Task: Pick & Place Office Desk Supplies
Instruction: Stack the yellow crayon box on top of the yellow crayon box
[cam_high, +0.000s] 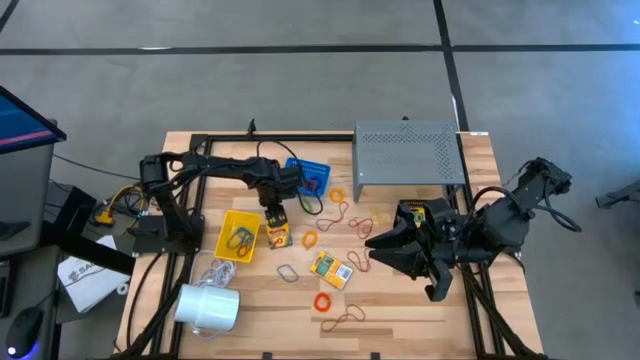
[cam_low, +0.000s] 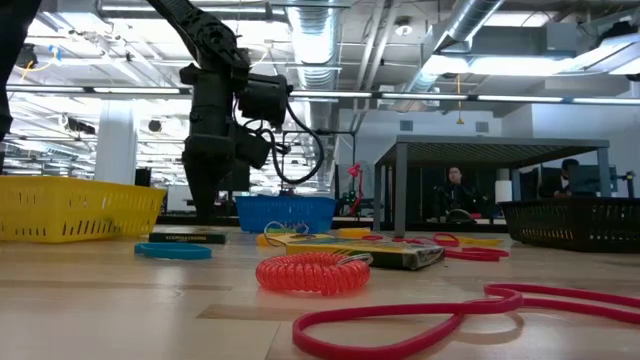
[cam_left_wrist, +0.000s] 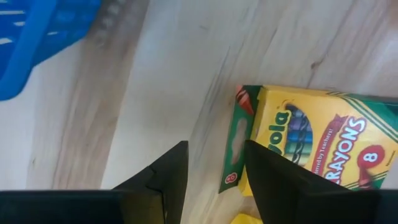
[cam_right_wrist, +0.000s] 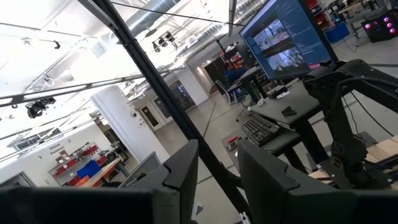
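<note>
Barely begun — bands (cam_high: 337, 212) and crayon boxes (cam_high: 331, 270) loose; left gripper (cam_high: 275, 222), fingers apart, over one box (cam_left_wrist: 317, 144); right gripper (cam_high: 400, 252) apart, empty.

Overhead straight down, low level across table (cam_low: 120, 300), left wrist camera close, facing down, right wrist camera facing out across the room.

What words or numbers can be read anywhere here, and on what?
"CRAYONS" on the crayon box, left wrist view.
"8" on that box.
"ola", part of a brand name cut off by the left gripper.
Print on the second crayon box, the monitor and the paper: too small to read.
</note>
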